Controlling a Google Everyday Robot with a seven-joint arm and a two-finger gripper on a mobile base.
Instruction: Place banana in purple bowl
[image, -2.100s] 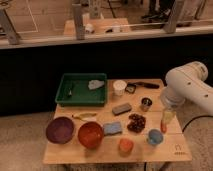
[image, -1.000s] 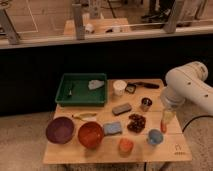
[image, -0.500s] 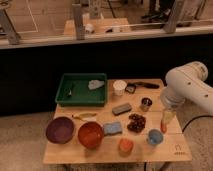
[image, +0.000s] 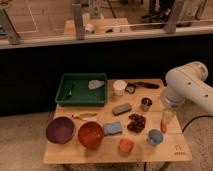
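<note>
The banana (image: 85, 116) is a slim yellow piece lying flat on the wooden table (image: 100, 155), just behind the two big bowls. The purple bowl (image: 60, 130) stands at the table's front left, with nothing inside it that I can see. The banana lies just behind and to the right of it. My gripper (image: 165, 124) hangs from the white arm (image: 187, 87) at the table's right side, pointing down over the right edge, far from the banana and the bowl.
An orange-red bowl (image: 90, 134) stands right of the purple one. A green tray (image: 82, 90) sits at the back left. A white cup (image: 119, 87), grey block (image: 121, 108), metal cup (image: 146, 104), blue sponge (image: 113, 128), orange cup (image: 125, 145) and blue cup (image: 155, 137) crowd the middle and right.
</note>
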